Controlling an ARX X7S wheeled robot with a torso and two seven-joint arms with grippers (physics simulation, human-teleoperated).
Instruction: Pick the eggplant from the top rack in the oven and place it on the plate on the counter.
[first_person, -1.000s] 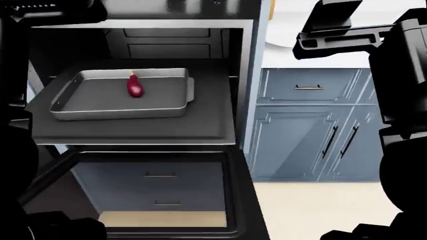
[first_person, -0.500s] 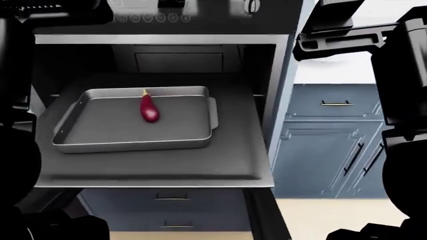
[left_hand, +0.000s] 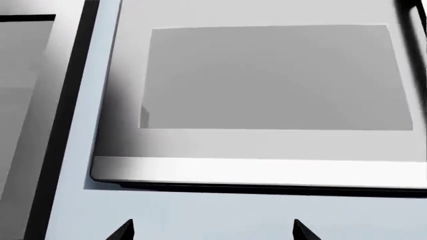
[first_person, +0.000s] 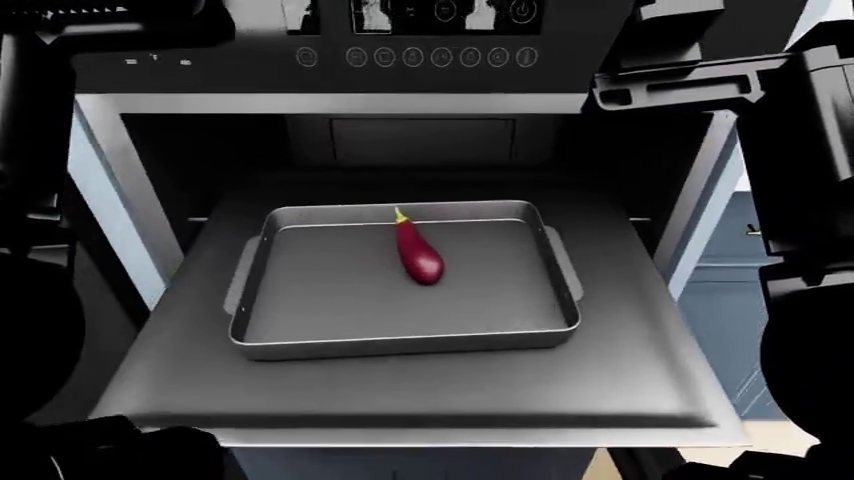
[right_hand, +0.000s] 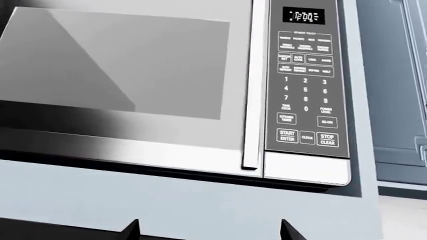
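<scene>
The eggplant (first_person: 418, 252) is small, glossy and purple with a yellow-green stem. It lies in a silver-grey baking tray (first_person: 254, 300). The tray rests on the top rack (first_person: 400, 395), which is pulled out of the oven (first_person: 414, 57). Both arms are raised high, well above the rack, at the sides of the head view. My left gripper (left_hand: 212, 231) is open, its fingertips wide apart and facing a silver appliance door. My right gripper (right_hand: 211, 230) is open too, with nothing between its fingertips. The plate and the counter are out of view.
A microwave (right_hand: 133, 65) with a keypad (right_hand: 305, 95) fills the right wrist view. The oven's side frames (first_person: 114, 190) flank the rack. Blue-grey cabinets (first_person: 727, 300) stand at the right, and the right arm (first_person: 681, 75) hangs over the oven's upper right corner.
The head view has swung towards the oven: the rack, tray and eggplant now sit centred and larger, and the cabinets have slid off to the right. The eggplant lies still in the tray.
</scene>
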